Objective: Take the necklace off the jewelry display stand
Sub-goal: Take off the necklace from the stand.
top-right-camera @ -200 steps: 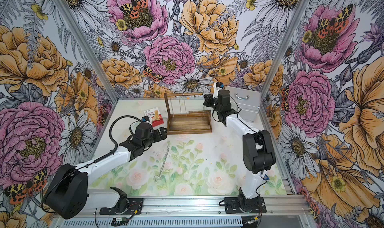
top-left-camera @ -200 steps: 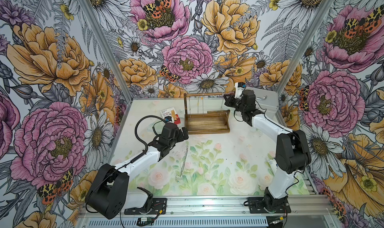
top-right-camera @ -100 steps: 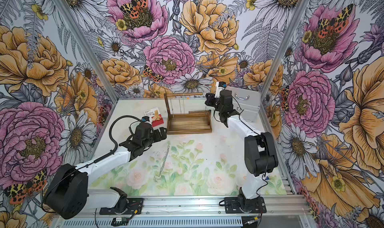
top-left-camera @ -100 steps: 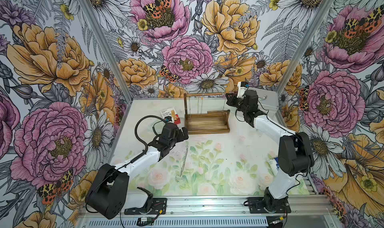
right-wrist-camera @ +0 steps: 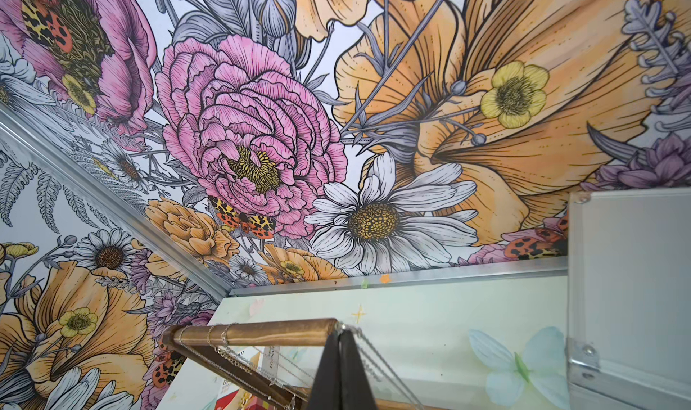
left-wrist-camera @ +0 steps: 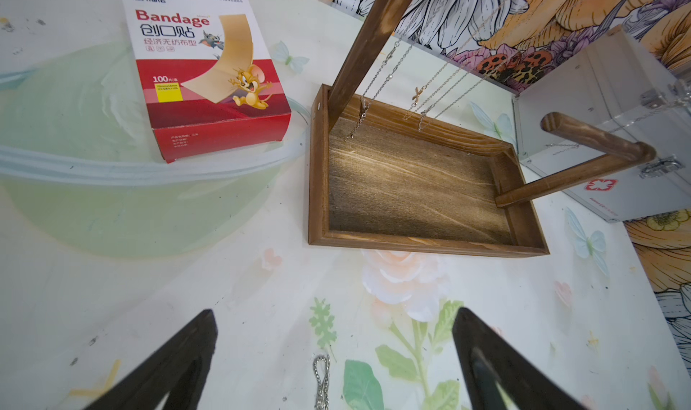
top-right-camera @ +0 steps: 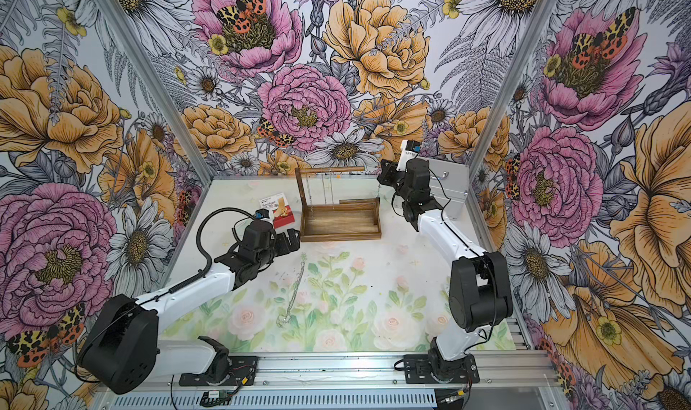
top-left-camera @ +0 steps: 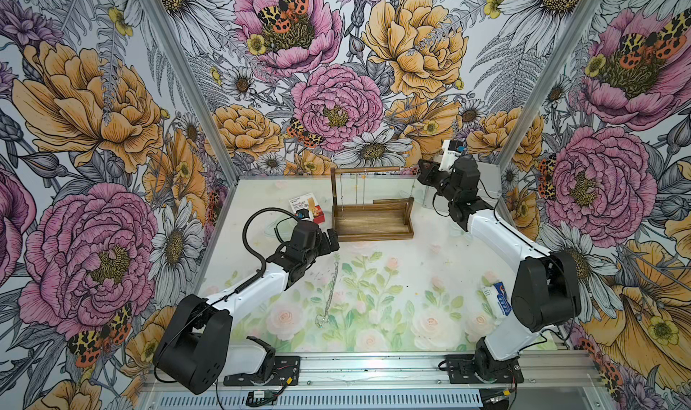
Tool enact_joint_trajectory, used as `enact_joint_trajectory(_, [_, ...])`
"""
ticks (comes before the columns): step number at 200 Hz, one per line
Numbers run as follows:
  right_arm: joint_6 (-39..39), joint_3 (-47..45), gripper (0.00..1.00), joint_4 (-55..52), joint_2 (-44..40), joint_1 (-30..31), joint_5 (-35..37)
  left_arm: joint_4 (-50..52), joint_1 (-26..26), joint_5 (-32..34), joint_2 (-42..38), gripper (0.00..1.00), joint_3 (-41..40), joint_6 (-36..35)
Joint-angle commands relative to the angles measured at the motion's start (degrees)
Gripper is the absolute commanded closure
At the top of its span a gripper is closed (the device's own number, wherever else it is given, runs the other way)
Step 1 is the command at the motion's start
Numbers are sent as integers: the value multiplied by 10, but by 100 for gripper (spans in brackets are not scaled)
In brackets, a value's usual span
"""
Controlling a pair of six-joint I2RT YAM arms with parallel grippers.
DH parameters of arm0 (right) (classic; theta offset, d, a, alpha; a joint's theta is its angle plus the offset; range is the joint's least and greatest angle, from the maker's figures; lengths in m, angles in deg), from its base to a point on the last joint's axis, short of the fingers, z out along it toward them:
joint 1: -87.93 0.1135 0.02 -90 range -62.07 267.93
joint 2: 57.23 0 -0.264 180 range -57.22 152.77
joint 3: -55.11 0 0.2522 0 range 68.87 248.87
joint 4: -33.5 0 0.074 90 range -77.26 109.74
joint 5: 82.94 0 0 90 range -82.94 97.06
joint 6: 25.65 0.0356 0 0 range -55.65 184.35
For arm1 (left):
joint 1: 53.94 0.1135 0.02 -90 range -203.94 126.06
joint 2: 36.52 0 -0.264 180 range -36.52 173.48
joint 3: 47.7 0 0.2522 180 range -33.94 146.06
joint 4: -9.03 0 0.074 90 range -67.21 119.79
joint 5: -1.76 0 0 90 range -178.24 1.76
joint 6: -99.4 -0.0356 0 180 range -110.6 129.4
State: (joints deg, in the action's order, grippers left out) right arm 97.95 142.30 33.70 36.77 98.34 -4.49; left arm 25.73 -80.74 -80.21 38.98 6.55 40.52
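Floral walls (top-left-camera: 336, 101); rose-print tabletop (top-left-camera: 430, 277): jewelry display stand (top-left-camera: 374, 221), bandage box (top-left-camera: 308, 206), loose chain (top-left-camera: 329, 292).

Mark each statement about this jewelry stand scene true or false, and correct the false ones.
1. The left gripper is open. True.
2. The bandage box lies inside the tray of the jewelry display stand. False: it sits on the table beside the stand.
3. Several chains hang from the stand's top rod. True.
4. No necklace lies on the table. False: one necklace lies there, near the left gripper.
5. The right gripper is wide open. False: it is shut, pinching a silver chain at the rod's free end.
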Motion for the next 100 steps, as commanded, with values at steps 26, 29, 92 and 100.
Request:
enact_joint_trajectory(26, [-1, -1, 100, -19, -48, -19, 33, -9, 5, -7, -10, 1, 7, 0])
enact_joint_trajectory(29, [-1, 0, 100, -22, -51, -20, 34, -8, 6, -6, -10, 1, 7, 0])
enact_joint_trajectory(92, [-1, -11, 100, -70, -137, -27, 25, -8, 6, 0, -24, 1, 3, 2])
enact_joint_trajectory(100, [-2, -13, 100, -80, -152, -27, 22, -8, 5, 0, -27, 1, 2, 3])
